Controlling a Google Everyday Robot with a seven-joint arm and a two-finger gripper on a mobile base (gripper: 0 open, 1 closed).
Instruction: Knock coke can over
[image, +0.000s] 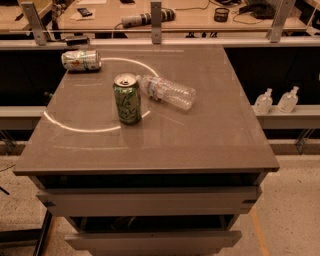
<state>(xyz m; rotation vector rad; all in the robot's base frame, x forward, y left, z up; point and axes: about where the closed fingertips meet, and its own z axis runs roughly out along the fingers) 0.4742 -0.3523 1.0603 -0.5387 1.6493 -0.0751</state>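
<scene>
Green aluminium can (126, 102) standing upright on grey table (200, 140), clear plastic bottle (167, 91) lying just beside. Gripper showing nowhere, state untellable. Best pushing can high, sideways, away from bottle.

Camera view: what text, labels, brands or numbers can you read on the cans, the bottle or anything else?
No text can be read.
The green can: markings too blurred to read.
The lying can: label blurred, unreadable.
The plastic bottle: label unreadable.
The pump bottles: too small to read.
The gripper is not in view.
</scene>
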